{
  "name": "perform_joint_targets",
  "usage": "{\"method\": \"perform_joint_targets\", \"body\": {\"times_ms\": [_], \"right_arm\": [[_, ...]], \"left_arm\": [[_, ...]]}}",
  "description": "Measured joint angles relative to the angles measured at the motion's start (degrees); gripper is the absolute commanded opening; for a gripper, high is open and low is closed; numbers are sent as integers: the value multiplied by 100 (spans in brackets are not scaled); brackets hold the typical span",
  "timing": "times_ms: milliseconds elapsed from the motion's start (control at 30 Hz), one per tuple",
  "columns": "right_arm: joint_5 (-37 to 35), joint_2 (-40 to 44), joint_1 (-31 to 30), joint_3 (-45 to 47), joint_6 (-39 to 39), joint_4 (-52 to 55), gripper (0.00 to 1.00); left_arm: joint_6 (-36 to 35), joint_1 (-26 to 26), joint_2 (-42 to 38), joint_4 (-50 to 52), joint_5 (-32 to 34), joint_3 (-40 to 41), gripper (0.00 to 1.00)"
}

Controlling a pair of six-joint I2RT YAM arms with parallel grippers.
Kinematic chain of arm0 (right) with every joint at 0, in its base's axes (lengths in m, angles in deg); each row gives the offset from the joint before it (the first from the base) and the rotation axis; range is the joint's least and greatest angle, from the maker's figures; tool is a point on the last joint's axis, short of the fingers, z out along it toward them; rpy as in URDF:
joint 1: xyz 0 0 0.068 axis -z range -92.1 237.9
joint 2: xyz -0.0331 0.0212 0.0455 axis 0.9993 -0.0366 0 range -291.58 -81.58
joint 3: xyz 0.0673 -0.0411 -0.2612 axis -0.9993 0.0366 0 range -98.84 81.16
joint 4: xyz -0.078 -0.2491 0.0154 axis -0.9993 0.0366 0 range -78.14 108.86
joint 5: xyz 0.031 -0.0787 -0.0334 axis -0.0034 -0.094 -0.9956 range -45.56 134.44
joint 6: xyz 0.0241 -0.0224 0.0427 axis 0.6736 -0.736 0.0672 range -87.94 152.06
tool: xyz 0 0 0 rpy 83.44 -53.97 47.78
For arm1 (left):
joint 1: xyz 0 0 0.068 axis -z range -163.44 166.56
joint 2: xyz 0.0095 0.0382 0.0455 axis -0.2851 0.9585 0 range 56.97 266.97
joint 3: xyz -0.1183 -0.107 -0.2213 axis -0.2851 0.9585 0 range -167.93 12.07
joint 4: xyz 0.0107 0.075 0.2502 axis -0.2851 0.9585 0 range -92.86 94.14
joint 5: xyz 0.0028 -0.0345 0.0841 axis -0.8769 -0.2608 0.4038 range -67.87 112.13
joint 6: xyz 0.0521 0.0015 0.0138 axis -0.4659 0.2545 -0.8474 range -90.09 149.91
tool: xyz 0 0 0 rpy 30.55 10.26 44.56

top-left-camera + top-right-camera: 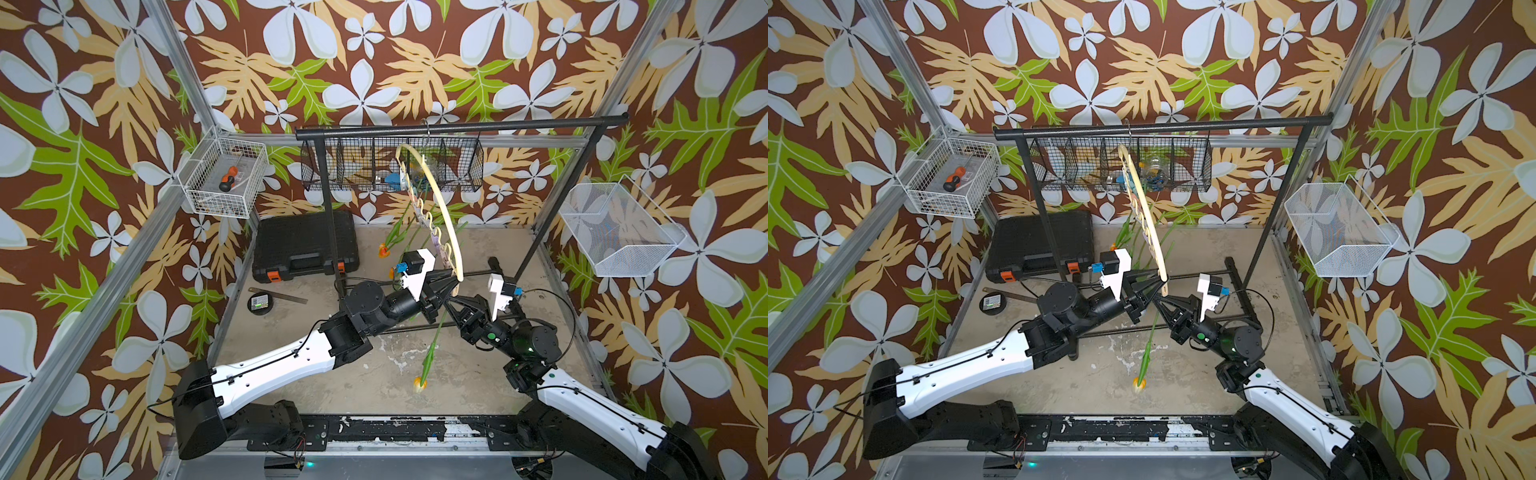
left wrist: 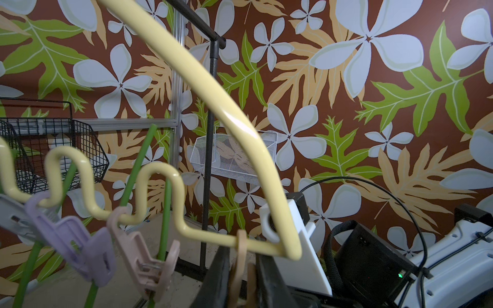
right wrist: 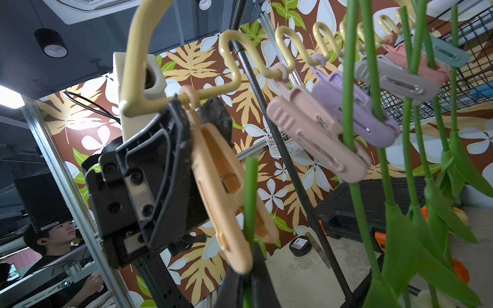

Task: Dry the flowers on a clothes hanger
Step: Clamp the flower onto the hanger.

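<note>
The cream clothes hanger point(image 1: 440, 199) point(image 1: 1144, 208) hangs by its hook from the black rack bar, with pastel clothespins along its wavy bar point(image 3: 282, 56). My left gripper point(image 2: 241, 256) point(image 1: 446, 286) is shut on the peach clothespin point(image 3: 221, 186) at the hanger's near end. The pin's lower halves stand spread. My right gripper point(image 3: 248, 288) point(image 1: 449, 305) is shut on the green stem point(image 3: 250, 192) of an orange-yellow tulip. That stem's top reaches up between the pin's halves, and its head point(image 1: 419, 384) point(image 1: 1138, 384) hangs below. Other flowers point(image 1: 392, 237) point(image 3: 373, 106) hang clipped to pins.
The black rack point(image 1: 457, 124) spans the back, its base bars on the floor under my arms. A black mesh basket point(image 1: 457, 170) hangs behind the hanger. A white wire basket point(image 1: 224, 183) with a screwdriver is at left, a white mesh basket point(image 1: 619, 232) at right, and a black case point(image 1: 305, 245) on the floor.
</note>
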Motion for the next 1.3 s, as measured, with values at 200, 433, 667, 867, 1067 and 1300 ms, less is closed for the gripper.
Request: {"method": "perform_joint_targets", "body": {"times_ms": [200,433,667,867,1067,1300], "right_arm": [[-26,-31,-4,0,68,0,0],[-52,-7,-9,0,87,-2,0],[-129,28,-15,0,74,-33,0],[-205,142,-15,0,-149,140,0],[-396,328,-15,-48,-625,619,14],[-673,402,0,-199,-1333,1530,25]], "left_arm": [[85,0,0,-190,0,105,18],[188,0,-31,-264,-2,168,34],[205,0,-87,-157,72,205,50],[162,0,-221,-22,118,214,61],[11,0,-358,284,214,214,66],[-162,0,-586,501,323,278,67]]}}
